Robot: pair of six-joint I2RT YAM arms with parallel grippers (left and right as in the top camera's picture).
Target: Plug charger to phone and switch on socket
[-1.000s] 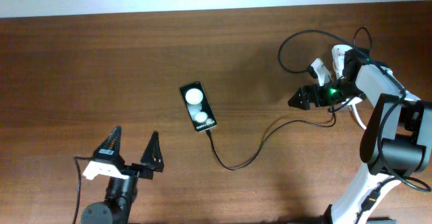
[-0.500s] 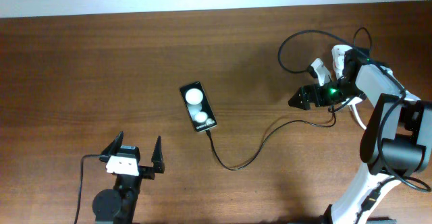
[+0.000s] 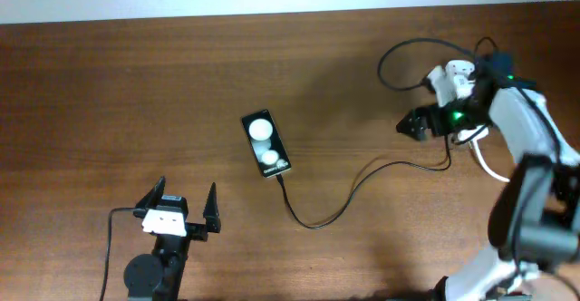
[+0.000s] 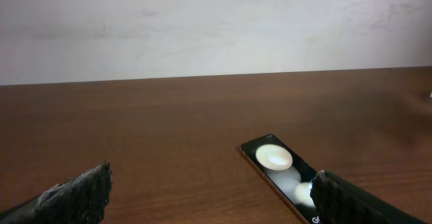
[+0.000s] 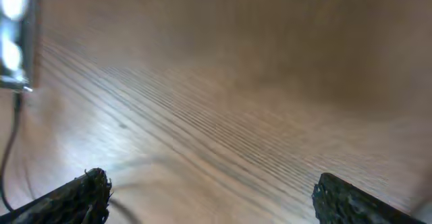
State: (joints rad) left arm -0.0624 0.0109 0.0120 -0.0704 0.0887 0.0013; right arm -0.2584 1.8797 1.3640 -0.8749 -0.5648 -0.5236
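Right arm [image 3: 521,124] has lifted and swung slightly toward the far edge since half a second ago; left gripper [image 3: 187,192] is unchanged over that interval.

Left gripper sits at the near edge of the table [image 3: 109,83], fingers [image 4: 77,198] spread wide, holding nothing. It is aimed past the left of the phone [image 3: 265,144], with only bare wood between them.

Charger cable [image 3: 313,225] makes its nearest loop just right of that gripper, then runs right and away toward the right arm. Its tip meets the phone's near short end.

Phone lies flat mid-table, face up. Long axis runs near to far, with the near end skewed a little rightward.

Right gripper [image 3: 405,126] hovers well right of the phone, fingers [image 5: 84,193] spread, empty.

Beyond it is a white block [image 3: 450,76], partly covered by the arm. Strip or adapter: cannot tell.
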